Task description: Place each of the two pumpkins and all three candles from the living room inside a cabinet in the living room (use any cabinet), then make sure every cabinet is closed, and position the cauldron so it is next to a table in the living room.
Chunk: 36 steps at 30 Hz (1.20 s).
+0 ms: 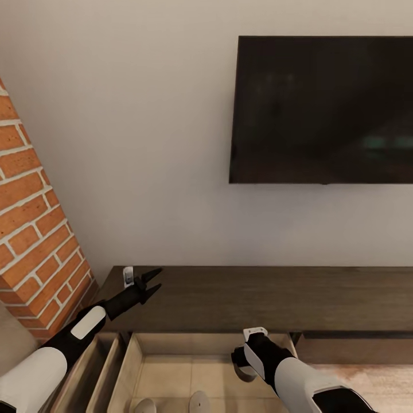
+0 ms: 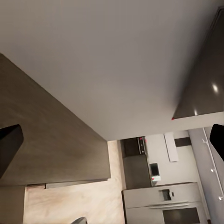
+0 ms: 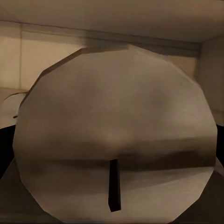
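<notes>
No text, label, brand, number or sign can be read on anything here.

The cabinet [image 1: 241,298] top is lying bare beyond the left wrist over its left end; the open compartment below is lying beneath a candle [image 3: 116,135] held in the right hand.

2 white-shelled arms, black wrists, black pointed left pincer [image 1: 152,284] (glossy)

A dark television [image 1: 321,109] hangs on the pale wall [image 1: 143,143]. A brick column [image 1: 34,229] stands at the left. Grey kitchen units [image 2: 163,205] show far off.
</notes>
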Available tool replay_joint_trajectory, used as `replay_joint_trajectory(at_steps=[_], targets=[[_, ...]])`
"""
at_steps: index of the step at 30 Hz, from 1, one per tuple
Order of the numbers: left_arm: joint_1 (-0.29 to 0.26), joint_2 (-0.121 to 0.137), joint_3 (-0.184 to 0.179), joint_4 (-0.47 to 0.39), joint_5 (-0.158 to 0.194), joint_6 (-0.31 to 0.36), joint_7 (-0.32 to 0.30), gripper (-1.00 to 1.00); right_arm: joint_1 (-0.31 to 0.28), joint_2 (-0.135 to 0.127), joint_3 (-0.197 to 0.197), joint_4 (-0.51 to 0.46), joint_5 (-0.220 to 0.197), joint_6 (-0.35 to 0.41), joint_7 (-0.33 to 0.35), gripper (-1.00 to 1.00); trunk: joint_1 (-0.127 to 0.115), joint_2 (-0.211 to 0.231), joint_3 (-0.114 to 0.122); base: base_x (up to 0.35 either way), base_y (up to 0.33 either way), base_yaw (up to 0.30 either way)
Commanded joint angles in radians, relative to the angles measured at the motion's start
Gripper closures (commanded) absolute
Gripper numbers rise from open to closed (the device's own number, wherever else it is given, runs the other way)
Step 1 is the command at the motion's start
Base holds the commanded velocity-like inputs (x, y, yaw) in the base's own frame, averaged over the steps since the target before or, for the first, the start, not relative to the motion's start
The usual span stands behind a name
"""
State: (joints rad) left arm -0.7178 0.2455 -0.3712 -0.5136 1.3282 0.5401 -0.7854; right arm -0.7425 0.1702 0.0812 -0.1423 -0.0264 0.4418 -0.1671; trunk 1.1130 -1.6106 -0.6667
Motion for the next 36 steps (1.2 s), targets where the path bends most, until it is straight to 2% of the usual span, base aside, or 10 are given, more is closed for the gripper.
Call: replay_joint_trajectory(at_steps=[1,6,13,18,36], targets=[[0.000,0.000,0.000,0.000,0.000,0.000,0.000,-1.00,0.002,0.000,0.000,0.000,0.001,0.000,0.000,1.00,0.004,-0.007,-0.003,0.000,0.000,0.000],[0.000,-0.013,0.000,0.001,-0.001,0.000,0.000,-1.00,0.007,0.000,0.000,0.001,0.005,-0.001,-0.002,1.00,0.023,-0.042,-0.019,0.000,0.000,0.000],[0.000,-0.014,0.000,0.001,-0.001,0.000,0.000,-1.00,0.008,0.002,0.001,0.002,0.001,0.001,-0.001,1.00,0.050,-0.091,-0.041,0.000,0.000,0.000],[0.000,-0.014,0.000,0.001,-0.001,0.000,0.000,-1.00,0.008,0.003,0.002,0.046,0.003,0.001,-0.001,1.00,0.069,-0.126,-0.056,0.000,0.000,0.000],[0.000,-0.014,0.000,0.001,-0.001,0.000,0.000,-1.00,0.008,0.004,0.002,0.050,0.005,-0.014,-0.009,1.00,0.138,-0.252,-0.113,0.000,0.000,0.000]])
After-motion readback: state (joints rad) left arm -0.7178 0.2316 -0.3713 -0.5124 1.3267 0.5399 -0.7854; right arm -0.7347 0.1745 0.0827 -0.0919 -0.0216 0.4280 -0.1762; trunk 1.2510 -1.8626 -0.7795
